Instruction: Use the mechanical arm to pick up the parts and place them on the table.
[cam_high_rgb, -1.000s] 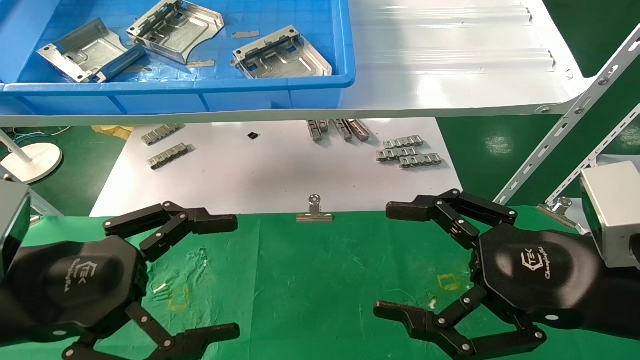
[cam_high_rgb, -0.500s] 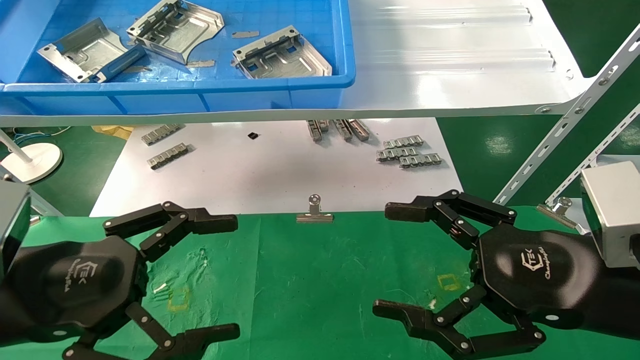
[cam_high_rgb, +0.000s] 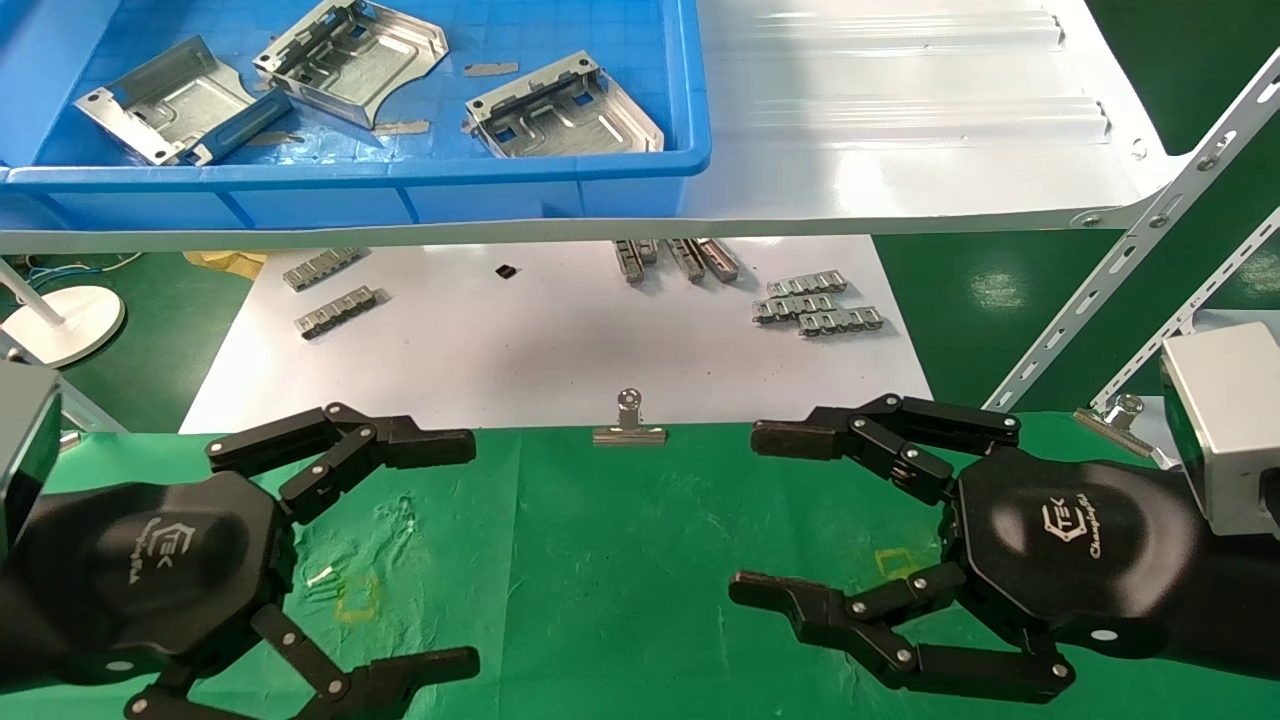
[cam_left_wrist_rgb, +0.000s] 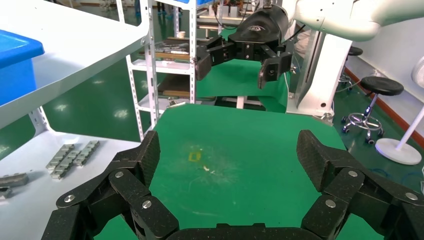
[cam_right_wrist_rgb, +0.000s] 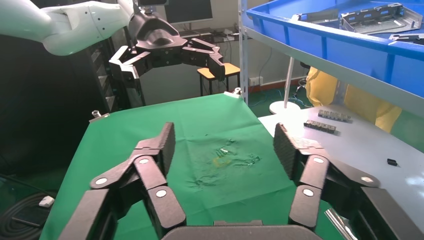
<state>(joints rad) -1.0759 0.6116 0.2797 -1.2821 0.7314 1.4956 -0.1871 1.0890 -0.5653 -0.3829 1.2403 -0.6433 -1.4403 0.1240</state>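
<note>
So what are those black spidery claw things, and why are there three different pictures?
Those claws are the robot's hands, called end effectors. The big picture comes from a camera on its head, looking down. The left end effector and the right end effector both hover open over the green table, holding nothing. The other two pictures come from cameras on each wrist, peeking out between the fingers, so each one also sees the other hand across the cloth. Up on a white shelf sits a blue bin with three shiny metal parts inside. The robot is meant to move those onto the cloth. Lower down, a white board holds small grey link strips.
</note>
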